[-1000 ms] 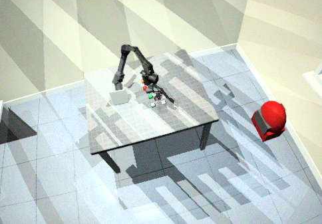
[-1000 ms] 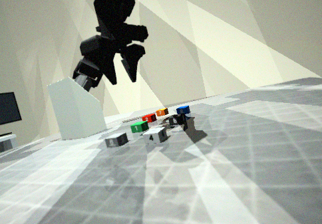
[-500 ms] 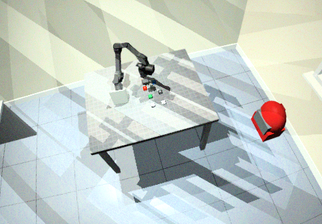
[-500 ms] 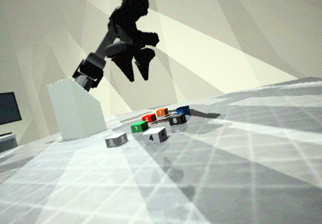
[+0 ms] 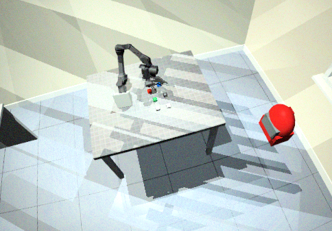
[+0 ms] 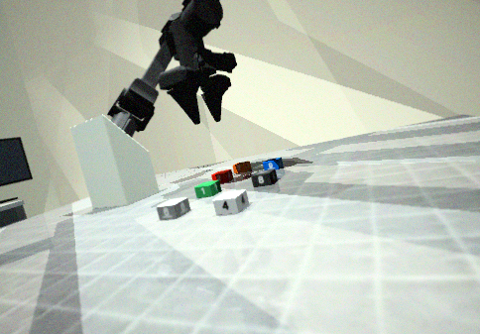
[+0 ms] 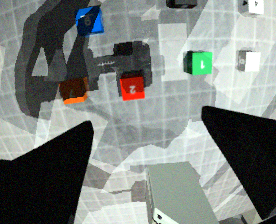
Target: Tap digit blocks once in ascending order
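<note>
The gripper [image 6: 204, 118] hangs spread wide and holding nothing, high above the table [image 6: 347, 251]; the green block marked 1 [image 6: 207, 189] sits among the other blocks, beside the red block [image 6: 222, 175]

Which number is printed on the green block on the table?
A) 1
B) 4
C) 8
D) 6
A: in the exterior view the green block shows a white 1 on its side, while the 4 sits on the white block beside it and the 8 on the dark block behind.
</note>
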You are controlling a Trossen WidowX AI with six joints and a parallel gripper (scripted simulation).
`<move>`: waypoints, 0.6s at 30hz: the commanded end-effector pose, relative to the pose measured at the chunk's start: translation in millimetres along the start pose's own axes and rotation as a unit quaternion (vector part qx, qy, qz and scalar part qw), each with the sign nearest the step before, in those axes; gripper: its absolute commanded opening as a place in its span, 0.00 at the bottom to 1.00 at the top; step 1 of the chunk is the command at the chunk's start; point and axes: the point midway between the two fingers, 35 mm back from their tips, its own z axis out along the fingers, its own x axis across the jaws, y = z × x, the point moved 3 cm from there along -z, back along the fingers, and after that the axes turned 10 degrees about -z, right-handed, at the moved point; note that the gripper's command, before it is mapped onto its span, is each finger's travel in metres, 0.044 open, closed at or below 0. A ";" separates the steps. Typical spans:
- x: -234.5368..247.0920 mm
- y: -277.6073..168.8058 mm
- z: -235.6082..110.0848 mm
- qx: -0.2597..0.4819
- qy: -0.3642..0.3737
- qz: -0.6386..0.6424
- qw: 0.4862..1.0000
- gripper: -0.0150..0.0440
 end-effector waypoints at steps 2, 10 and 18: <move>0.9 -0.1 0.2 -0.001 0.003 0.003 1.000 0.93; 56.6 14.7 -0.1 0.000 -0.002 0.004 1.000 0.93; 99.4 16.0 -0.7 -0.001 0.004 0.003 1.000 0.93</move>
